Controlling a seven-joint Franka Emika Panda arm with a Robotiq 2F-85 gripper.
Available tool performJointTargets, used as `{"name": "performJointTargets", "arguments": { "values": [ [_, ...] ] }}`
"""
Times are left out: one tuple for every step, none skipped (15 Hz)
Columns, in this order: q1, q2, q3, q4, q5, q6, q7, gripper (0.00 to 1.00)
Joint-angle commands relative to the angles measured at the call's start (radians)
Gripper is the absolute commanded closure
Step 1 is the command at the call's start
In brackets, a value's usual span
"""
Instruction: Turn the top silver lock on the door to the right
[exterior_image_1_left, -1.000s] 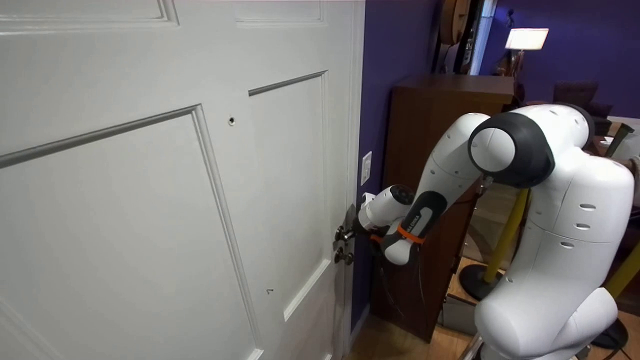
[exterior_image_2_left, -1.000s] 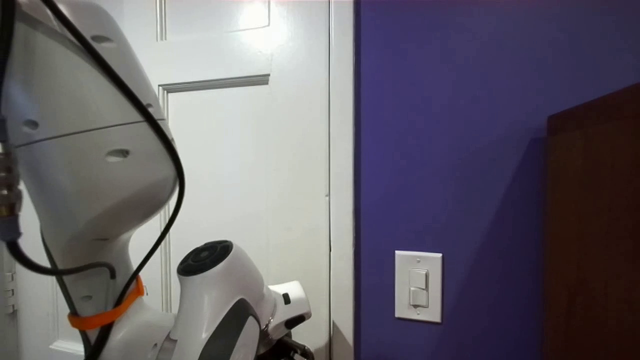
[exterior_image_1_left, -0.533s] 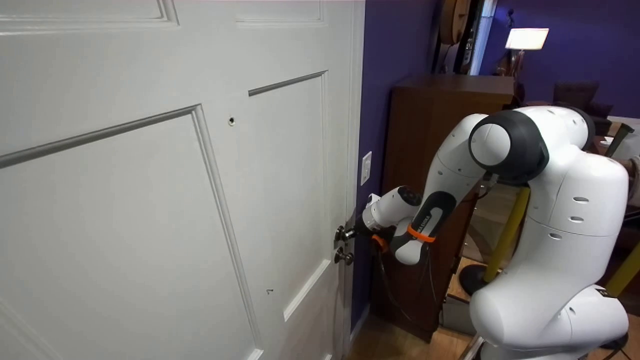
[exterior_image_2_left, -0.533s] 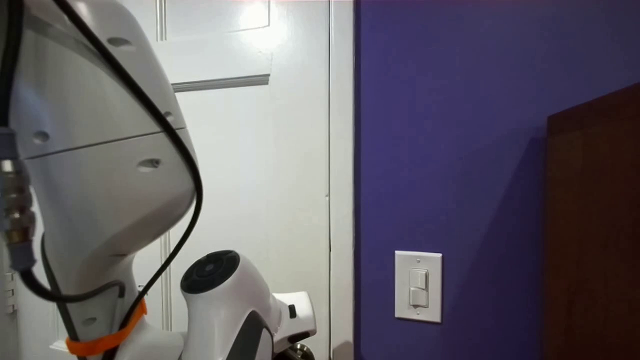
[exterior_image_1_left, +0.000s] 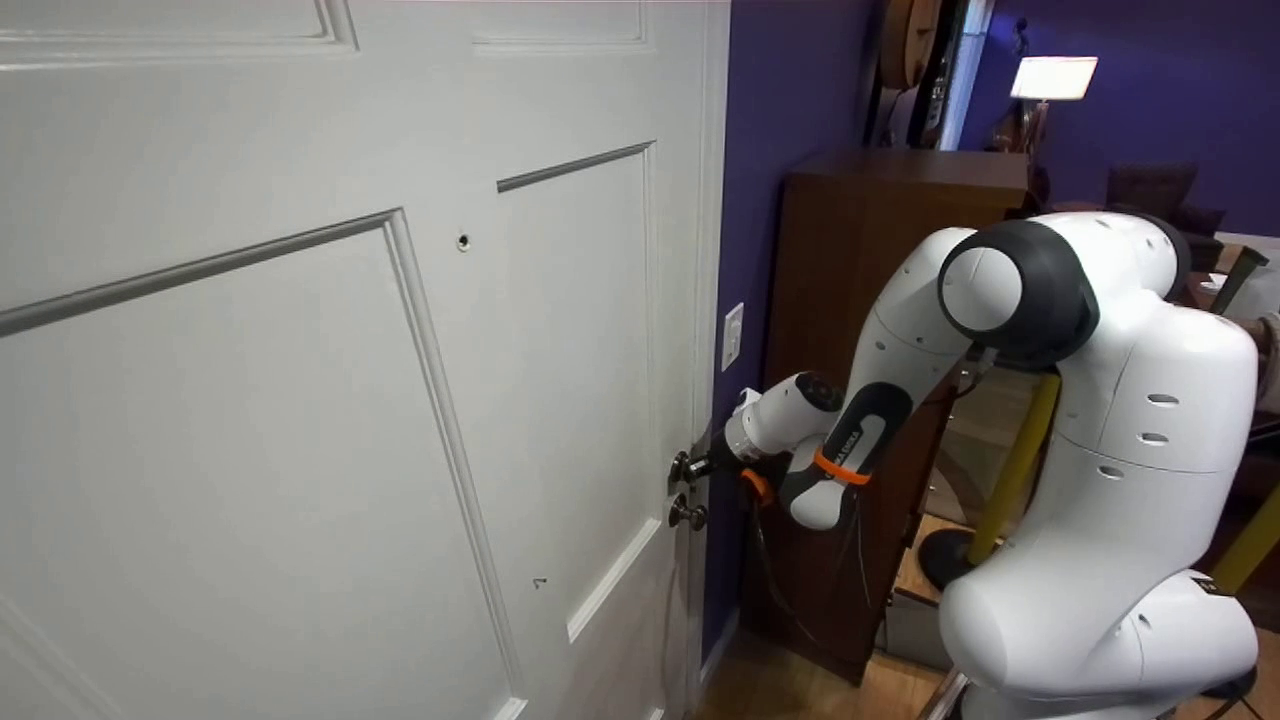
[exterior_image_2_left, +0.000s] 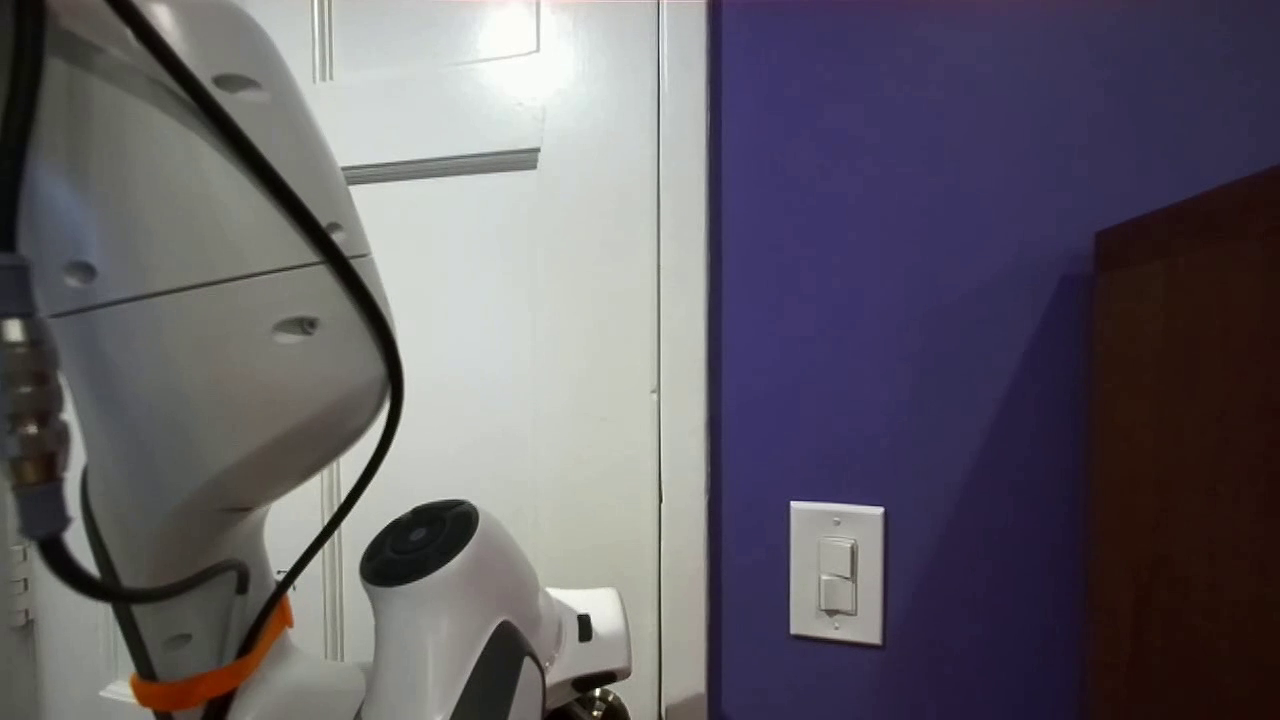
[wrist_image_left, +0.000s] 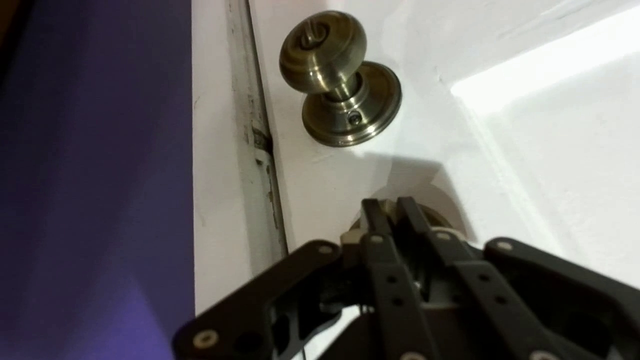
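Nearest: white robot arm (exterior_image_1_left: 1110, 490) w/ dark grey joint caps; bright orange strap (exterior_image_1_left: 842, 468) round its lower part in both exterior views. In an exterior view a thick black cable (exterior_image_2_left: 396, 385) loops down along it. At arm's end, black metal two-finger gripper (wrist_image_left: 389, 205): fingers (wrist_image_left: 372, 216) nearly tog., tips clamped on the round dark-metal top lock (exterior_image_1_left: 679, 468), a sliver of brassy metal showing btwn them. Gripped bit mostly hidden, so can't tell its angle.

Lock pos.: near door's edge, next to frame, directly above a round antique-brass doorknob (wrist_image_left: 325, 52) w/ round base plate; knob is apart from gripper (wrist view puts it higher in pic). Both are on the large white painted door (exterior_image_1_left: 570, 350) w/ raised rect. panels & small round peephole (exterior_image_1_left: 463, 242). Narrow dark gap btwn door & white painted frame (exterior_image_2_left: 683, 300).

Past frame: purple wall (exterior_image_2_left: 900, 250) w/ white rect. two-switch plate (exterior_image_2_left: 837, 573), then tall dark brown wooden cabinet (exterior_image_1_left: 835, 280). Further back, slanting yellow post (exterior_image_1_left: 1013, 480) on round black base; in far bg, lamp w/ lit white shade (exterior_image_1_left: 1053, 78).
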Motion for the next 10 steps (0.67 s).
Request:
{"name": "performJointTargets", "arguments": {
  "values": [
    [-0.031,0.025,0.039,0.014,0.023,-0.026,0.144,0.97],
    [-0.042,0.030,0.049,0.016,0.015,-0.028,0.172,0.97],
    [-0.054,0.037,0.060,0.019,0.004,-0.028,0.202,0.97],
    [-0.064,0.038,0.067,0.019,0.003,-0.025,0.226,0.97],
    [-0.079,0.044,0.081,0.022,-0.007,-0.023,0.256,0.97],
    [-0.098,0.054,0.097,0.025,-0.022,-0.016,0.287,0.97],
    [-0.121,0.068,0.115,0.028,-0.043,-0.009,0.321,0.97],
    [-0.138,0.073,0.129,0.031,-0.048,-0.009,0.350,0.97],
    [-0.158,0.080,0.146,0.033,-0.054,-0.012,0.382,0.97],
    [-0.177,0.085,0.163,0.034,-0.056,-0.012,0.414,0.97]
  ]
}}
